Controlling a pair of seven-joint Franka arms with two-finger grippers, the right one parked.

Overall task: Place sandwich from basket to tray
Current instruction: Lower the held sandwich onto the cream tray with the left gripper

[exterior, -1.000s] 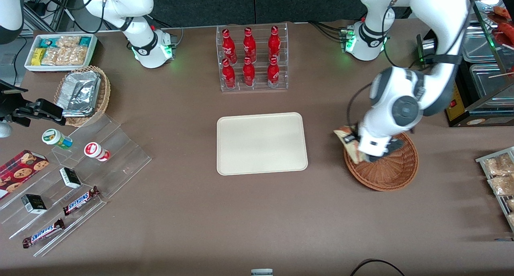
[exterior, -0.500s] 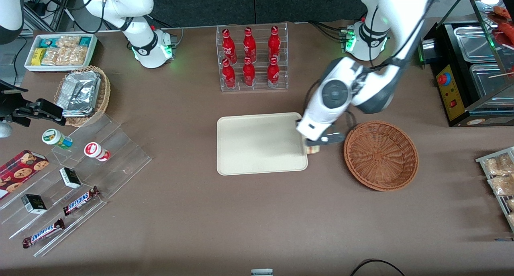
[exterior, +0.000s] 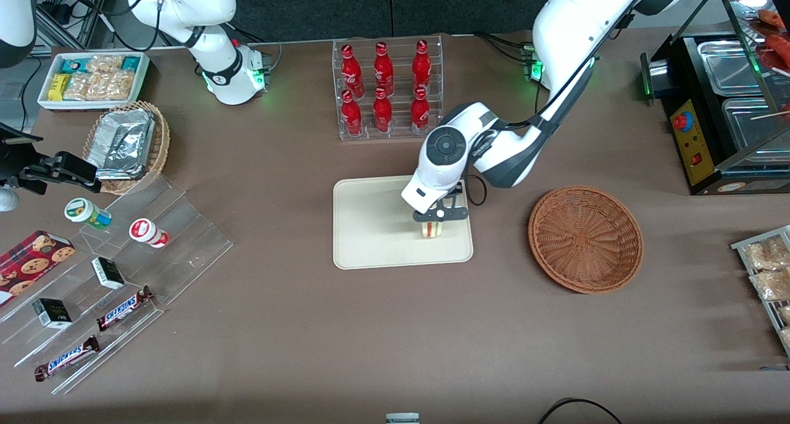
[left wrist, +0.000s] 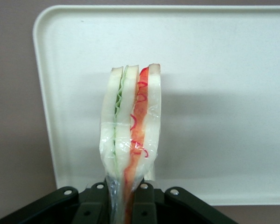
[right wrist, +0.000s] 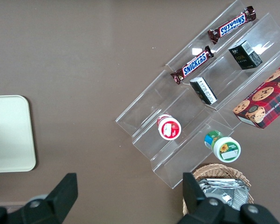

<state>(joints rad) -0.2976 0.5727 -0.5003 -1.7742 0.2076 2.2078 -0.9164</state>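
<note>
We read the front view from its left edge across; the tray (exterior: 376, 226) lay at the middle of the table, nearer the camera than the rack of red bottles (exterior: 386, 87); over the tray's end toward the working arm hung the gripper (exterior: 434, 221), clenched on the sandwich (exterior: 432, 229), which it held above the tray surface rather than on it, though from that height we could not say for certain how much air remained beneath; further along, toward the working arm's end, sat the basket (exterior: 585, 239), with nothing in it that we could see.

In the left wrist view the sandwich (left wrist: 130, 135) stood edge-on out of the fingers (left wrist: 97, 205), wrapped in clear film, white bread around a green layer and a red one; the tray (left wrist: 224, 93) lay below it.

We judged the sandwich light and soft, easily crushed, its film slippery; the hold across the flat bread faces near one end suited it, since the slices pressed together instead of splaying; a gentle squeeze and a low release seemed wise, lest it topple or bounce.
</note>
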